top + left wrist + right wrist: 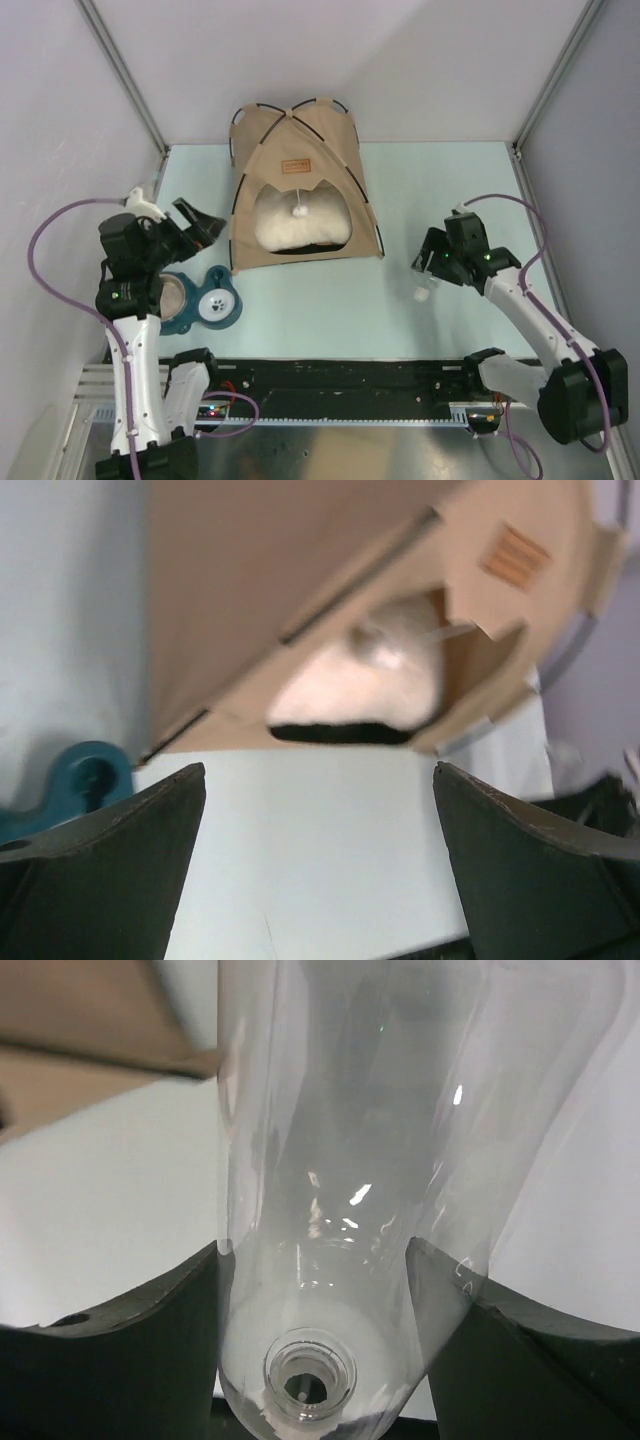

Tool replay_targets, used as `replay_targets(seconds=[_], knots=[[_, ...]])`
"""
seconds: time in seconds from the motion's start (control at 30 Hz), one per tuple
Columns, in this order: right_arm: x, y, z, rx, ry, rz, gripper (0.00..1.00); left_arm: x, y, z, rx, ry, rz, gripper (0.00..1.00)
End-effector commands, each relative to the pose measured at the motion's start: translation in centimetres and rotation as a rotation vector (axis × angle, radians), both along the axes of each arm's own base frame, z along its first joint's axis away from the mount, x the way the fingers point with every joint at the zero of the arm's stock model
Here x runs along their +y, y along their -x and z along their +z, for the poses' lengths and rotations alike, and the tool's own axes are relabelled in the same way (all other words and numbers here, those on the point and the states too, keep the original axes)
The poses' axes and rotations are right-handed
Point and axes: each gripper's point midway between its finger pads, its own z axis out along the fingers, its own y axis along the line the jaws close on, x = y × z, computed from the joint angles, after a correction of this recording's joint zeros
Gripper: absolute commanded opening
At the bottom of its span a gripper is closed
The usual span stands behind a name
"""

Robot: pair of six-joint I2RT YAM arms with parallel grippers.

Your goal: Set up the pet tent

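The pet tent (290, 140), upper centre, looks light and soft, best taken by its pole edge; left gripper (320, 800) released, right gripper (315, 1260) grasping a clear bottle (330, 1140).

Clear bottle (400, 1110) fills centre of frame, upper end cut off by the top edge, open neck at bottom centre facing the lens. Right gripper (312, 1250): dark fingers (120, 1350) touch the bottle on both sides, lower frame. Tan pet tent (80, 1020) fabric, blurred, upper left. Pale table (110, 1190) behind.
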Motion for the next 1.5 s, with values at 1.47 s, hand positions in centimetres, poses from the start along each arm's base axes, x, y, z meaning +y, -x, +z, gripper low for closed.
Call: replay_targets(seconds=[1.47], knots=[[30.0,13.2,38.0,-0.926,-0.991,1.645,0.62,-15.5,11.5,22.4,-0.707,0.311,-0.943,1.00]])
